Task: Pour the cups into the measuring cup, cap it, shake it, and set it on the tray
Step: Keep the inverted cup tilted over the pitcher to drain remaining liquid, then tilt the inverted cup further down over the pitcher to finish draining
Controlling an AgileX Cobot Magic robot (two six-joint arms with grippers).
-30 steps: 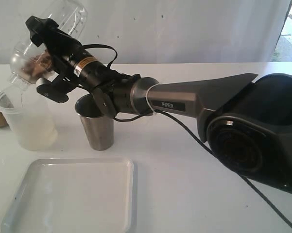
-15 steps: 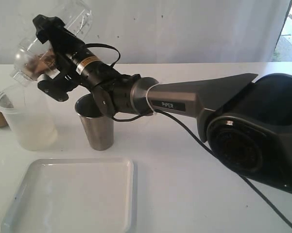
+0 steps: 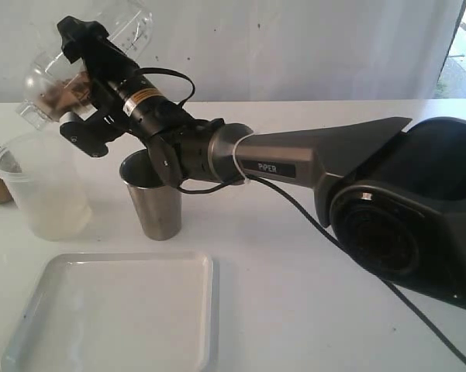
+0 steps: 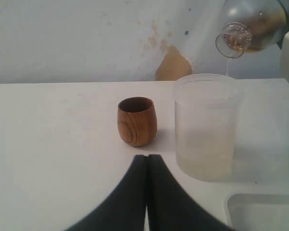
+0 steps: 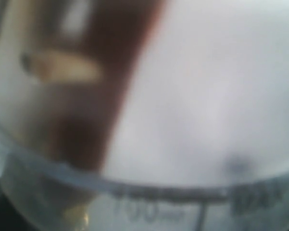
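Above frosted cup [image 3: 43, 190], claw [image 3: 77, 81] holds measuring cup [image 3: 46, 81]

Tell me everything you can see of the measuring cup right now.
The measuring cup is clear plastic with a dark printed scale, wearing a clear dome cap. The right gripper clamps its middle and holds it in the air, tipped cap-down above the frosted plastic cup. Brown contents sit at the cap end, and a thin stream appears to run from the cap's opening into that cup.
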